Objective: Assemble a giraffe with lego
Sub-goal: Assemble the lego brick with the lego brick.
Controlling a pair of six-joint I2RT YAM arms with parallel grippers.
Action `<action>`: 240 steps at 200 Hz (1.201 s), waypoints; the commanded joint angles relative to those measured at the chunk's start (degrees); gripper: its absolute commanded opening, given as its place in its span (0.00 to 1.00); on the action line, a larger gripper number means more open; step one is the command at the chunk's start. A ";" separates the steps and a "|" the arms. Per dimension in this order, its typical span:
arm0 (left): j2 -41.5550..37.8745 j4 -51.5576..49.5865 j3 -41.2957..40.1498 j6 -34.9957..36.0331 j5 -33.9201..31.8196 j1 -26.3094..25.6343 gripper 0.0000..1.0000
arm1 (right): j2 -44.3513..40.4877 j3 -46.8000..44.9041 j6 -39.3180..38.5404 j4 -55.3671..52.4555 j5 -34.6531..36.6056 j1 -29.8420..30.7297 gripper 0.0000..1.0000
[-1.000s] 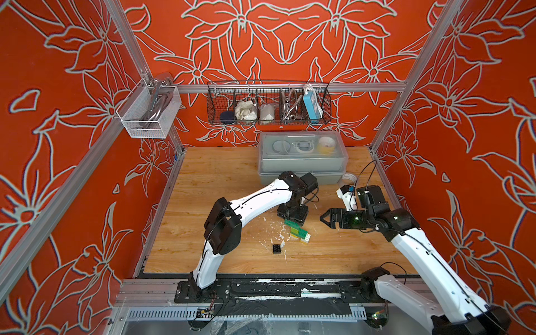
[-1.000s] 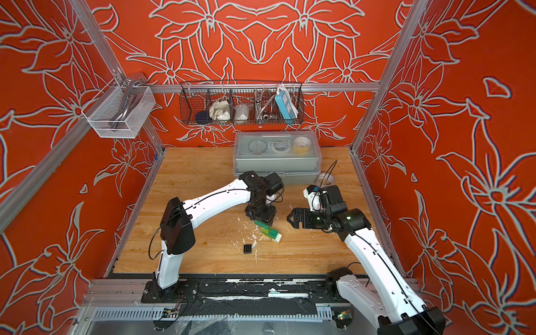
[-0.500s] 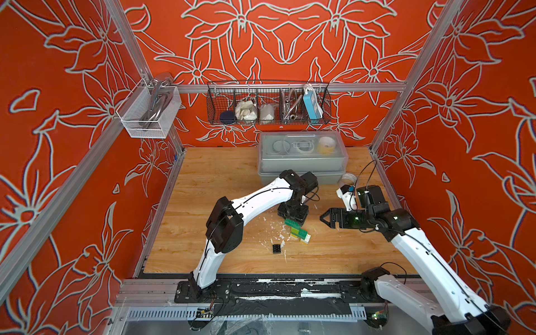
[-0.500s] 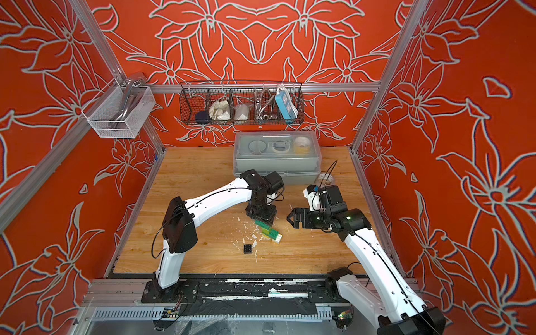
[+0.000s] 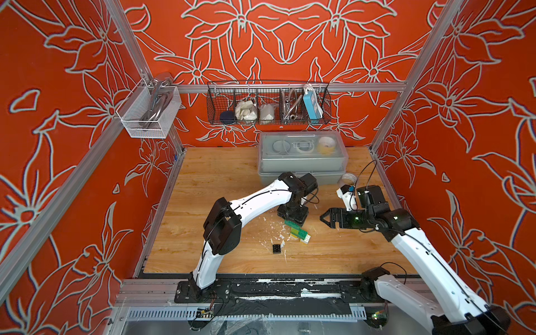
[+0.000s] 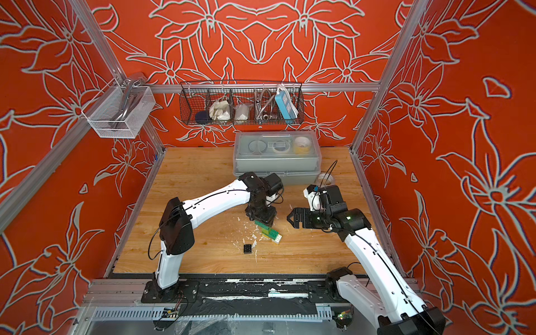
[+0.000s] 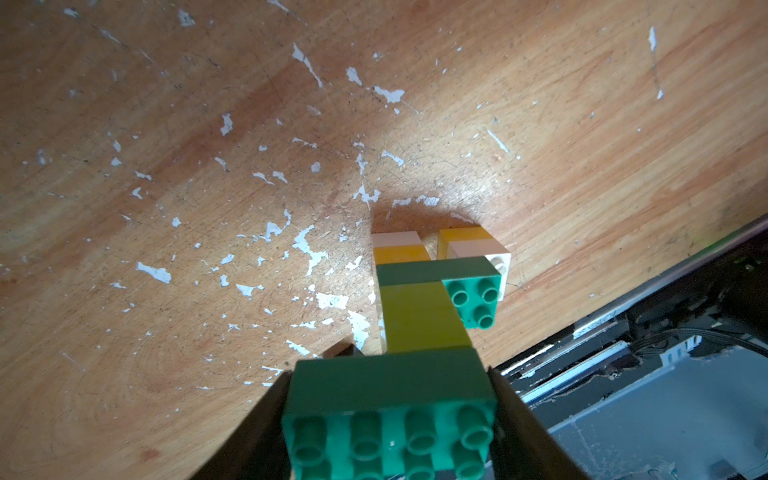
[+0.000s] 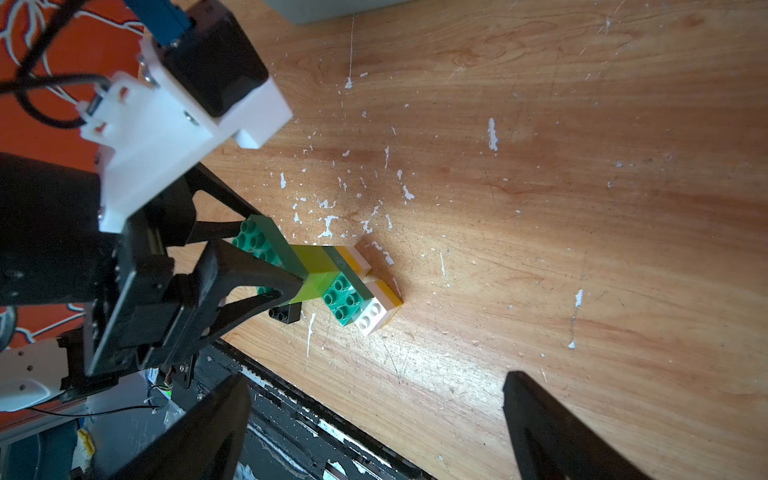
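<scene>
My left pincer (image 5: 293, 217) clamps the giraffe (image 5: 296, 232) by its head (image 7: 388, 382), feet on the table (image 5: 217, 185); my right pincer (image 5: 323, 217) gapes empty nearby. The cap (image 5: 277, 249) lies beside it. A sideways tug could snap the neck (image 7: 419, 320).

Pose, left arm (image 5: 255, 201): raised from base, elbow high, forearm extended forward and toward centre, wrist bent steeply down.
State, left hand (image 5: 292, 221): pointed down, partly closed; fingers (image 7: 513, 415) pressed against both sides of top brick of giraffe (image 7: 419, 320).
Pose, right arm (image 5: 420, 252): raised from base, forearm angled forward and toward centre, wrist bent down.
State, right hand (image 5: 326, 218): aimed steeply down, slanting toward left hand's side, near left hand, not touching; jaws spread wide, nothing between them.
</scene>
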 commanded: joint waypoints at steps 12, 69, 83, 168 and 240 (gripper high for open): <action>4.72 -0.62 -3.99 0.51 -1.67 -0.76 0.51 | -0.49 0.07 -0.53 -1.23 0.01 -0.39 0.99; 3.70 -4.00 1.84 -0.16 -2.45 -0.58 0.81 | -0.39 0.30 -0.28 -0.69 -0.06 -0.51 0.99; 3.63 -4.60 2.81 -0.18 -2.50 -0.58 0.87 | -0.46 0.34 -0.24 -0.75 -0.06 -0.53 0.99; -2.38 -4.82 8.79 -1.73 -1.93 -1.37 0.99 | -0.06 0.04 -0.42 -0.50 -0.41 -0.51 0.99; -22.65 -0.76 -12.31 -11.74 -4.02 2.06 1.00 | 3.28 1.97 -1.18 -1.91 -0.02 0.36 1.00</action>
